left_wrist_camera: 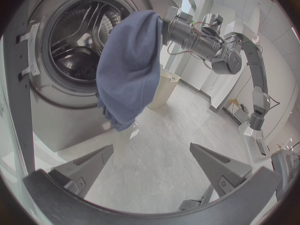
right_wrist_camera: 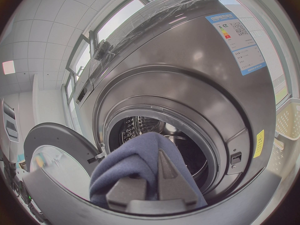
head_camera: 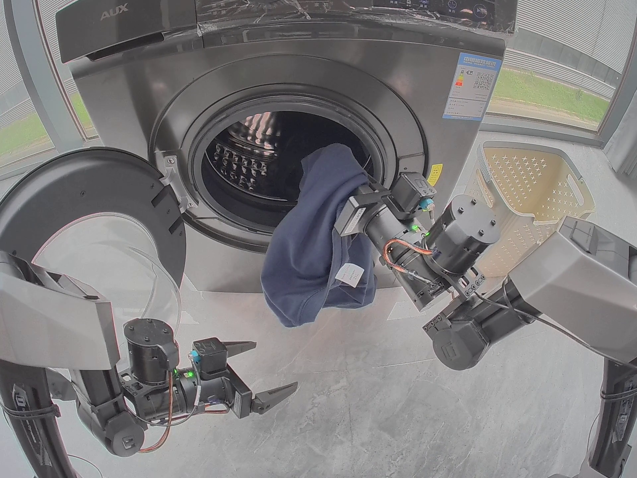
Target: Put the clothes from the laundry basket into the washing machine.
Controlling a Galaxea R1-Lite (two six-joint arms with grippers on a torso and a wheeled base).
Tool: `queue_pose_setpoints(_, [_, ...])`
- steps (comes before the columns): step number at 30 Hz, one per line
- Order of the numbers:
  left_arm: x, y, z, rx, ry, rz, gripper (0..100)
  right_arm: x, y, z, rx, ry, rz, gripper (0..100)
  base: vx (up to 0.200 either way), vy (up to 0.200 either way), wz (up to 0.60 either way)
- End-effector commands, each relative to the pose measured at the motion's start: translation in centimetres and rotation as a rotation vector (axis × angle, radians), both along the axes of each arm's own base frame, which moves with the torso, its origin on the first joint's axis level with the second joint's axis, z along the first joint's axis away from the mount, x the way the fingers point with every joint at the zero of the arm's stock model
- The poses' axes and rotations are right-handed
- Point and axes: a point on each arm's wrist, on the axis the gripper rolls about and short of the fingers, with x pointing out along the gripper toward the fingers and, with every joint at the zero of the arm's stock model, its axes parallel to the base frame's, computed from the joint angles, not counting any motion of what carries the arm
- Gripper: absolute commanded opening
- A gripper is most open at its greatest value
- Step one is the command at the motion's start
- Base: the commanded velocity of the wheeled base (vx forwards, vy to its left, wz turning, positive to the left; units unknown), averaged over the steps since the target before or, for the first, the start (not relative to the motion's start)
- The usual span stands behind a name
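The right gripper point(right_wrist_camera: 150, 175) is clamping a navy garment point(head_camera: 312, 253) before the washing machine drum point(head_camera: 265, 160); the left gripper point(head_camera: 275, 366) is hovering near-left, jaws apart.

garment point(head_camera: 305, 247) navy blue | washing machine point(head_camera: 398, 81) dark grey | laundry basket point(head_camera: 524, 187) cream, star-patterned
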Motion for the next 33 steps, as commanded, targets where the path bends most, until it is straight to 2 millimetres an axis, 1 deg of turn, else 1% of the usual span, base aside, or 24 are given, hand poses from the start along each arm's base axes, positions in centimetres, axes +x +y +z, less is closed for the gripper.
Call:
queue_pose_setpoints(1, [0.3,-1.0,3.2,-0.073,-0.123,-0.02,100,-0.2,0.4,-0.5,-0.003,0.016,-0.01,0,0.0,0.0,0.0])
queue_pose_setpoints(5, [0.5,-2.2,5.8,-0.151,-0.206,-0.049,100,0.1,0.7,-1.5,-0.018,0.034,-0.008,0,0.0,0.0,0.0])
queue_pose_setpoints(6, [0.6,-2.5,6.2,-0.167,-0.214,-0.051,100,0.1,0.7,-1.5,-0.018,0.034,-0.008,0,0.0,0.0,0.0])
queue_pose_setpoints(9, [2.0,-3.4,6.8,-0.196,-0.255,-0.026,100,0.1,0.9,-1.5,-0.018,0.034,-0.005,0,0.0,0.0,0.0])
queue_pose_setpoints(11, [3.1,-4.0,6.4,-0.197,-0.264,0.003,100,-0.1,1.2,-1.8,-0.022,0.038,0.004,0,0.0,0.0,0.0])
queue_pose_setpoints(12, [3.2,-4.1,6.4,-0.199,-0.267,0.006,100,-0.1,1.2,-1.8,-0.022,0.039,0.003,0,0.0,0.0,0.0])
queue_pose_setpoints(14, [4.5,-4.9,5.8,-0.201,-0.275,0.018,100,-0.4,1.5,-1.8,-0.023,0.04,0.012,0,0.0,0.0,0.0])
queue_pose_setpoints(16, [5.1,-5.2,5.4,-0.199,-0.272,0.019,100,-0.5,1.6,-1.8,-0.023,0.04,0.017,0,0.0,0.0,0.0])
queue_pose_setpoints(17, [5.8,-5.6,4.7,-0.192,-0.269,0.019,100,-0.6,1.8,-1.7,-0.022,0.039,0.021,0,0.0,0.0,0.0])
queue_pose_setpoints(18, [6.2,-5.9,4.4,-0.196,-0.269,0.019,100,-0.7,1.8,-1.6,-0.021,0.037,0.023,0,0.0,0.0,0.0])
queue_pose_setpoints(19, [6.5,-6.0,4.3,-0.197,-0.271,0.019,100,-0.7,1.8,-1.6,-0.021,0.037,0.023,0,0.0,0.0,0.0])
queue_pose_setpoints(24, [9.0,-7.1,3.4,-0.209,-0.307,0.061,100,-1.6,2.4,-1.2,-0.013,0.036,0.04,0,0.0,0.0,0.0])
queue_pose_setpoints(28, [10.1,-7.6,2.8,-0.215,-0.319,0.082,100,-2.4,3.1,-1.3,-0.012,0.043,0.053,0,0.0,0.0,0.0])
queue_pose_setpoints(33, [11.3,-8.0,2.7,-0.228,-0.344,0.114,100,-3.3,3.9,-1.5,-0.017,0.048,0.079,0,0.0,0.0,0.0])
